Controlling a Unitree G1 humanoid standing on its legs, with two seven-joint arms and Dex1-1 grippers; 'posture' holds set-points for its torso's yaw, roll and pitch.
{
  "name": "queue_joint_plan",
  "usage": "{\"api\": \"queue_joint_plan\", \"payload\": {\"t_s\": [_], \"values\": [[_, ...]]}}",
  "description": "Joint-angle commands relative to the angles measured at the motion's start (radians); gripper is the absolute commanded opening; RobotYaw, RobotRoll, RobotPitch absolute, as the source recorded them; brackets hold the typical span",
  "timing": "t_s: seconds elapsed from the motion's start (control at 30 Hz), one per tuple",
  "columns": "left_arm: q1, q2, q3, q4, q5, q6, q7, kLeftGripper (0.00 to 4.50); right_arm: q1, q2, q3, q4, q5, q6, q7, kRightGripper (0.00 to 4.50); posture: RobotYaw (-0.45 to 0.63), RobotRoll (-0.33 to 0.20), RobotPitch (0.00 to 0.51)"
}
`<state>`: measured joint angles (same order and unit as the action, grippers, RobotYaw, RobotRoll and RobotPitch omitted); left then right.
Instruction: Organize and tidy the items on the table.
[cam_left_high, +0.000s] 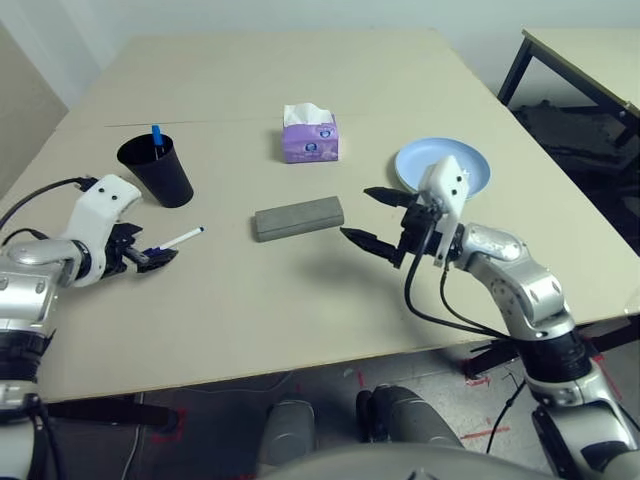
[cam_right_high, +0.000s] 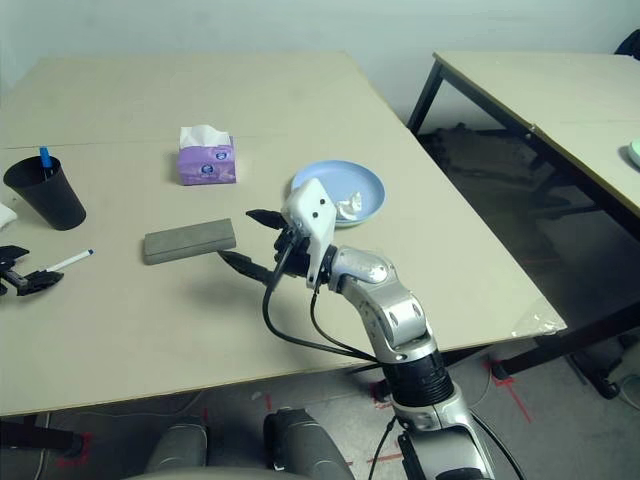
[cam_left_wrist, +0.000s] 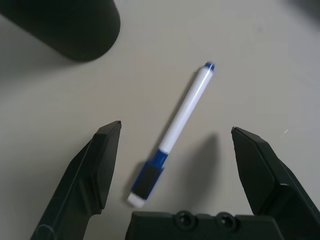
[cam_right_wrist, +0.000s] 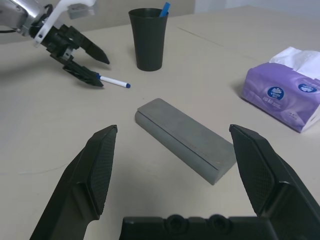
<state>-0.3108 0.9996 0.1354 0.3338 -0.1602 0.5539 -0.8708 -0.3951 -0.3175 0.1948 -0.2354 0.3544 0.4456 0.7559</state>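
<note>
A thin white marker (cam_left_wrist: 176, 127) with a dark blue cap end lies flat on the pale table (cam_left_high: 250, 320). My left gripper (cam_left_high: 156, 257) is open, its fingers straddling the marker's cap end without touching it. Just behind stands the black cup (cam_left_high: 157, 172) with a blue-capped marker (cam_left_high: 157, 137) upright in it. The grey glasses case (cam_left_high: 298, 217) lies mid-table. My right gripper (cam_left_high: 356, 212) hovers open just right of the case, pointing at it. Behind that gripper sits the light-blue plate (cam_right_high: 368, 183), holding a crumpled white tissue (cam_right_high: 350, 205).
A purple tissue box (cam_left_high: 310, 137) stands behind the case. A seam line crosses the table past the cup. A second table with dark legs (cam_right_high: 560, 90) stands off to the right. Bare tabletop stretches along the near edge.
</note>
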Motion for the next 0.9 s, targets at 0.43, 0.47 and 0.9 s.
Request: {"api": "queue_joint_plan", "payload": {"t_s": [0.43,0.47,0.9], "values": [[-0.075,-0.033,-0.031,0.103,-0.021,0.136,-0.058,4.48,0.004,0.001,0.005,-0.035,0.009,0.008,-0.01,4.5,0.02,0.0,0.087],[-0.075,-0.035,-0.028,0.102,-0.022,0.139,-0.058,4.48,0.004,0.001,0.005,-0.035,0.009,0.007,-0.01,4.5,0.02,0.0,0.087],[-0.085,-0.037,-0.042,0.144,-0.018,0.137,-0.052,2.78,0.003,0.005,0.001,-0.045,0.022,0.017,-0.011,4.5,0.03,0.0,0.09]]}}
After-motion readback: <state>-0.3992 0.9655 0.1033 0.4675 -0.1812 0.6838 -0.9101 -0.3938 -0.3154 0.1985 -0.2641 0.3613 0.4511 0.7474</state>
